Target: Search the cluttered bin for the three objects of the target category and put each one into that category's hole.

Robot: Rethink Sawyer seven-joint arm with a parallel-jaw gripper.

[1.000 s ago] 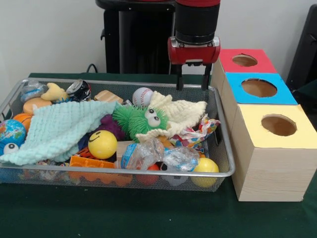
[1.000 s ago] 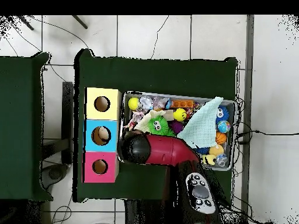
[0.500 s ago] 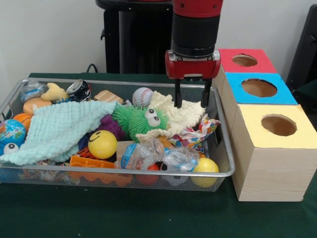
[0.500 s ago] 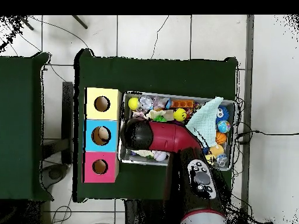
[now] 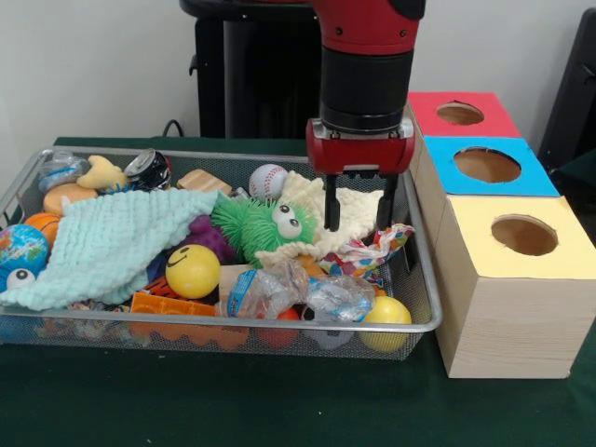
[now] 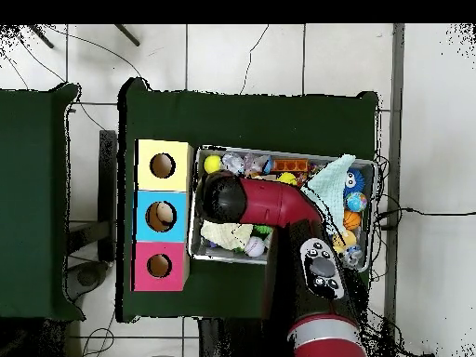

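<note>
The wire mesh bin (image 5: 279,328) sits on the green table, full of mixed toys; it also shows in the overhead view (image 6: 279,152). My gripper (image 5: 358,226) is open and hovers over the bin's right end, its two fingers above a cream knitted cloth (image 5: 354,207). A colourful wrapper (image 5: 372,247) lies just below the fingertips. A green fuzzy toy (image 5: 256,226) with eyes is to the left of the gripper. The yellow-topped box's hole (image 5: 524,235) is to the right of the bin, and shows in the overhead view (image 6: 163,165). In the overhead view the arm hides the gripper.
A mint knitted cloth (image 5: 121,237) covers the bin's left half. A yellow smiley ball (image 5: 193,270), a baseball (image 5: 268,181), a yellow ball (image 5: 387,312) and plastic bags (image 5: 298,291) lie around. The blue-topped box (image 5: 487,165) and red-topped box (image 5: 460,114) stand behind the yellow one.
My gripper has moved level from above the bin's back rim to over the cream cloth, a little nearer the front. The toys have not moved.
</note>
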